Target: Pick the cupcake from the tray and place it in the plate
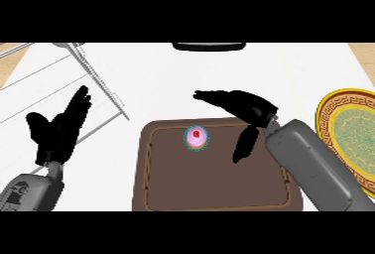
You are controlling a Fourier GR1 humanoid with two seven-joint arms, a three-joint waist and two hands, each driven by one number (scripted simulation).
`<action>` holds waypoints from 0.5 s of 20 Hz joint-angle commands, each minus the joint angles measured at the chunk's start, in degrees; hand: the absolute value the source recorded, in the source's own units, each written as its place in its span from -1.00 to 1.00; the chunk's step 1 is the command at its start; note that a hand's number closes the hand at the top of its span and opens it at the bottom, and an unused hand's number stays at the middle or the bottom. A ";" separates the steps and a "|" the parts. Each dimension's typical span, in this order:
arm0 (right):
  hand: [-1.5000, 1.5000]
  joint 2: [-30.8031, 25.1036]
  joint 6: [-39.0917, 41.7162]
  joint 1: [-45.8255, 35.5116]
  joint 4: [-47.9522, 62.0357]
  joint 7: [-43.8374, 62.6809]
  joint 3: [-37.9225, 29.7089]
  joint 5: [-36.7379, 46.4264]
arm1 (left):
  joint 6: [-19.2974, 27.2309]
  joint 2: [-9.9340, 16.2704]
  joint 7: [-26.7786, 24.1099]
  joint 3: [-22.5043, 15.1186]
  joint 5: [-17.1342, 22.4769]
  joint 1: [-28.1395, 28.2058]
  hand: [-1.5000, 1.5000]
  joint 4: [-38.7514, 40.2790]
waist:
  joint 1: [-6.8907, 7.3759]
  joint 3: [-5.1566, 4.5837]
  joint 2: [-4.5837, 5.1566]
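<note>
Cupcake (195, 137) with pink icing and a red dot on top, upright on brown tray (216, 198), near the tray's far edge and a little left of its middle, held by nothing; tray set at the white counter's (219, 74) near edge, about midway along it; right hand (245, 106) over the tray's far right corner, fingers spread and relaxed, thumb pointing down toward the tray, just right of the cupcake and apart from it; yellow-rimmed plate (350, 136) with a green patterned centre at the counter's right edge, partly cut off by the view; left hand (58, 130) resting open at the counter's left, fingers up; wire rack (95, 74) at the far left corner.
</note>
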 commanded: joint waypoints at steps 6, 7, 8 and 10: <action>-1.00 6.07 8.65 -5.14 1.16 8.11 -0.43 4.09 | 0.04 -3.86 0.39 -0.52 -3.62 0.90 0.00 1.11 | -0.09 -0.18 0.15; -1.00 7.07 6.45 -3.81 2.66 7.13 1.09 7.03 | 0.10 -3.74 2.26 0.56 -3.65 -1.88 0.00 2.30 | -0.11 -0.17 0.21; -1.00 5.66 8.00 -3.40 2.06 6.10 -0.88 7.23 | -1.95 -1.65 3.34 3.19 -2.50 -1.58 0.00 1.08 | -0.05 -0.16 0.18; -1.00 6.74 6.73 -4.20 4.82 3.73 -1.88 9.26 | 0.31 -4.94 2.79 0.17 -5.68 0.60 0.00 -0.80 | 0.10 -0.16 0.21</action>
